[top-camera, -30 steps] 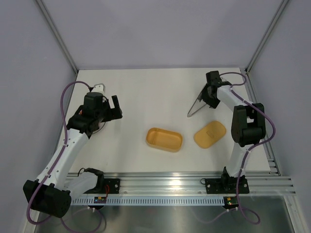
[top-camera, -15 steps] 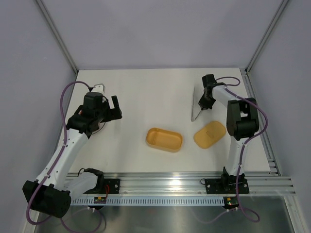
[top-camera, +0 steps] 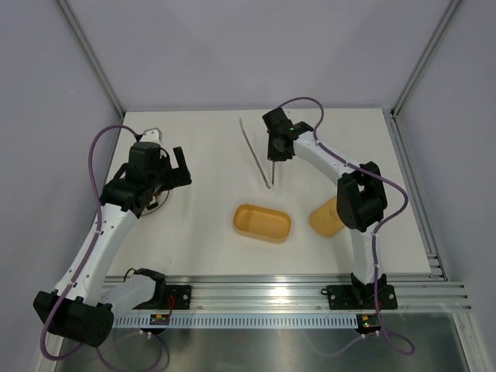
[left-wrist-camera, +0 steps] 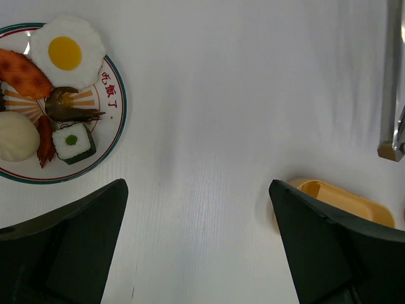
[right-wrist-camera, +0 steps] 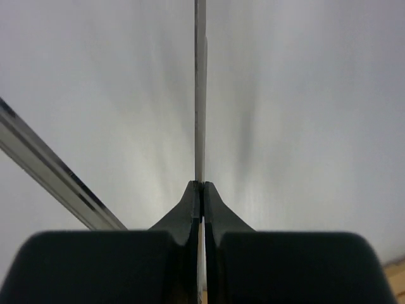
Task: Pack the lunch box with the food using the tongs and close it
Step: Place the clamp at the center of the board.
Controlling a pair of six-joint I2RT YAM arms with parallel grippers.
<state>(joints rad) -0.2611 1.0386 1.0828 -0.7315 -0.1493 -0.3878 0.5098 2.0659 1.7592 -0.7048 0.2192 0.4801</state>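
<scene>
The thin silver tongs [top-camera: 256, 153] hang in a V over the back middle of the table. My right gripper [top-camera: 275, 151] is shut on one of their arms. In the right wrist view that arm [right-wrist-camera: 200, 95] runs straight out from the closed gripper [right-wrist-camera: 202, 185], and the other arm [right-wrist-camera: 57, 177] slants off to the left. The yellow-orange lunch box [top-camera: 262, 223] stands open at the centre front, and my right arm partly covers its lid [top-camera: 319, 218]. My left gripper [left-wrist-camera: 196, 187] hangs open and empty between the food plate and the box [left-wrist-camera: 342, 199]. The food includes a fried egg [left-wrist-camera: 66, 52] and a rice roll [left-wrist-camera: 73, 142].
The food lies on a white plate with a patterned rim [left-wrist-camera: 118, 107] at the left, mostly hidden under my left arm in the top view. The tongs' joined end [left-wrist-camera: 392, 142] shows at the right edge of the left wrist view. Aluminium rails border the table.
My right gripper has closed on the tongs and carried them from the back right to the back middle. My left arm shifted slightly and stayed open.
</scene>
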